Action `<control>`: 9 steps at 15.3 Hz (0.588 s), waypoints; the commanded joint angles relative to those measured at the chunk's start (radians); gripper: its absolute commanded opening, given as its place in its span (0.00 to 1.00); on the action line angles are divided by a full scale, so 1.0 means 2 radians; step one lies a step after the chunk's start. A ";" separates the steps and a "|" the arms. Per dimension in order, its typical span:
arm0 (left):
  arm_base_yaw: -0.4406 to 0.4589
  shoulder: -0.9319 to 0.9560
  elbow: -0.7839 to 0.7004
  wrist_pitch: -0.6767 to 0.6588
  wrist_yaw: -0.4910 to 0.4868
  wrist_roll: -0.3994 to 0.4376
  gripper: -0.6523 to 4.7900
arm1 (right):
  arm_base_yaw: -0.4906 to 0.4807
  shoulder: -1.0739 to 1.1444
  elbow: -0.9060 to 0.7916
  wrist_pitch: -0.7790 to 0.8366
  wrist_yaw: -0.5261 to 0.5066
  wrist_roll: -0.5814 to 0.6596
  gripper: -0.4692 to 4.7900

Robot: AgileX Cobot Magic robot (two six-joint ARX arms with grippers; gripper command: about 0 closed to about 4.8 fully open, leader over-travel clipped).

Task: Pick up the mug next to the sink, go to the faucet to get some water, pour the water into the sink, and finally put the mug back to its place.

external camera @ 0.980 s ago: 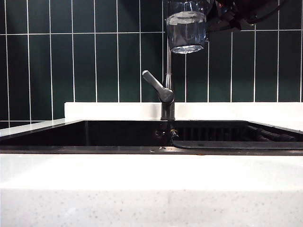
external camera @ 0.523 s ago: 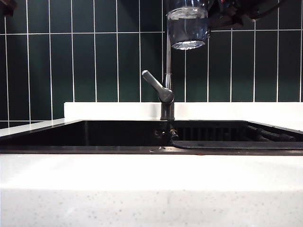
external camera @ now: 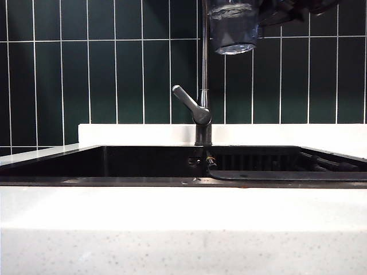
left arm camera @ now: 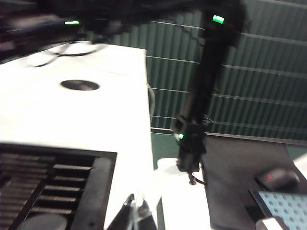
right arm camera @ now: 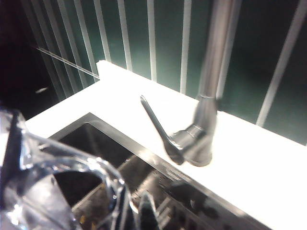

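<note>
mug: the mug (external camera: 233, 26) hangs at the top of the exterior view, just right of the faucet pipe and high above the sink; it sits higher and further right than a second ago, with its base now tipped a little toward the right.
water: a clear water line showed inside the glass a second ago; it still shows now, and no stream can be seen falling.
right gripper: the right gripper (right arm camera: 29, 191) is clamped on the mug, whose rim and wall fill the near corner of the right wrist view; in the exterior view only dark parts of the arm show at the top right.
left gripper: the left gripper (left arm camera: 135, 215) has its jaws closed with nothing between them, and hangs beside the counter edge by the ribbed rack (left arm camera: 43, 177), far from the mug.
faucet: the faucet (external camera: 202, 112) stands at the far edge of the sink, its lever angled up to the left, unchanged over the last second.
sink: the sink (external camera: 143, 163) lies below, dark, its inside mostly hidden.
meaning: filling looks finished and the lift with a slight tilt reads as the lead-in to pouring; the mug likely still needs carrying out over the basin and tipping much further.
</note>
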 commanded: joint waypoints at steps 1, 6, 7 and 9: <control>0.040 -0.009 -0.001 -0.003 0.005 -0.022 0.12 | 0.001 -0.027 -0.023 0.017 0.016 -0.001 0.08; 0.117 -0.016 0.000 -0.003 0.003 -0.006 0.12 | 0.001 -0.034 -0.048 0.013 0.071 -0.011 0.08; 0.126 -0.016 0.000 -0.003 0.003 -0.006 0.12 | 0.001 -0.033 -0.051 0.011 0.095 -0.024 0.08; 0.123 -0.009 0.000 0.017 0.002 -0.007 0.12 | 0.001 -0.032 -0.053 -0.024 0.149 -0.078 0.08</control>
